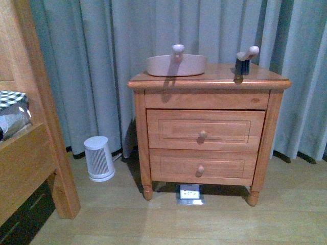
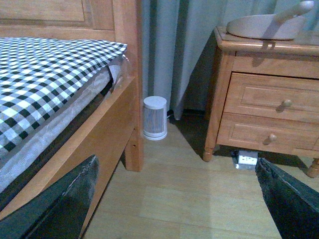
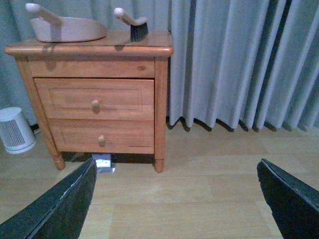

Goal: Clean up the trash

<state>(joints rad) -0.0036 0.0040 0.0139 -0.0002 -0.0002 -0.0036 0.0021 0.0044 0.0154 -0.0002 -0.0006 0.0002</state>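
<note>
No crumpled white wad of trash shows in any view. A pink dustpan (image 1: 176,65) with an upright handle and a pink-handled brush (image 1: 245,60) with dark bristles stand on top of the wooden nightstand (image 1: 207,127). Both also show in the right wrist view, the dustpan (image 3: 70,27) and the brush (image 3: 135,25). My left gripper (image 2: 182,204) is open and empty above the wooden floor between the bed and the nightstand. My right gripper (image 3: 179,204) is open and empty above the floor in front of the nightstand's right side. Neither arm shows in the front view.
A wooden bed frame (image 1: 30,153) with a black-and-white checked cover (image 2: 45,74) stands at the left. A small white heater (image 1: 98,158) sits on the floor by the grey curtain (image 1: 92,61). A small silver-white floor box (image 1: 190,194) lies under the nightstand.
</note>
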